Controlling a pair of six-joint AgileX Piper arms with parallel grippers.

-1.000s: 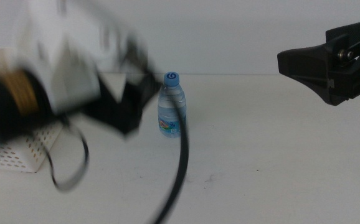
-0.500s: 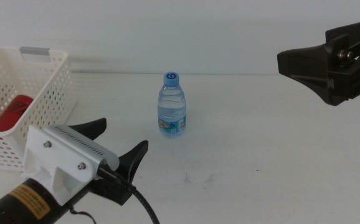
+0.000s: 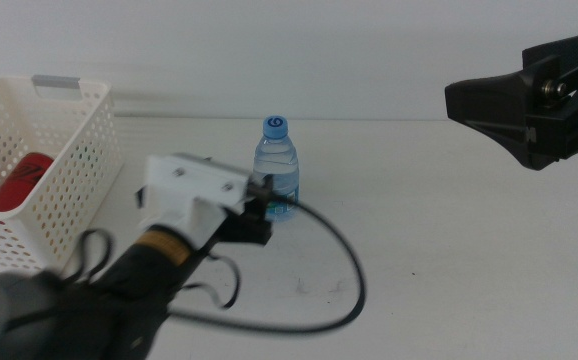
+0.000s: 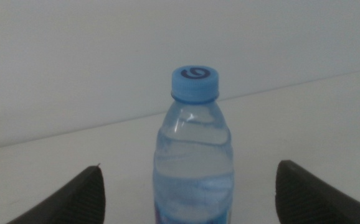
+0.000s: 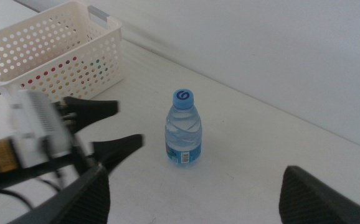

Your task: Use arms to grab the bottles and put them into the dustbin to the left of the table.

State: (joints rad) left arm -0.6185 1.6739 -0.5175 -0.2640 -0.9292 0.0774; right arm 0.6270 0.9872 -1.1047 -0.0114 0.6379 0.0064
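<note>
One clear plastic water bottle with a blue cap (image 3: 277, 168) stands upright on the plain white tabletop (image 3: 439, 240), its long axis vertical. The left gripper (image 5: 108, 127) is the nearer one, jaws spread, the bottle straight ahead between them but ungrasped. The right gripper (image 3: 489, 105) hovers well apart, jaws spread, empty.

The left arm (image 3: 119, 290) looks smeared and fuzzy in the middle view, and it covers the low part of the water bottle (image 3: 276, 165). In the left wrist view the bottle's bottom is cut off by the picture's edge. The dustbin (image 3: 44, 185) runs off the side of the middle view. A red thing (image 3: 19, 180) inside it is half hidden by the wall. The right pincer (image 3: 529, 105) is cut off too.
</note>
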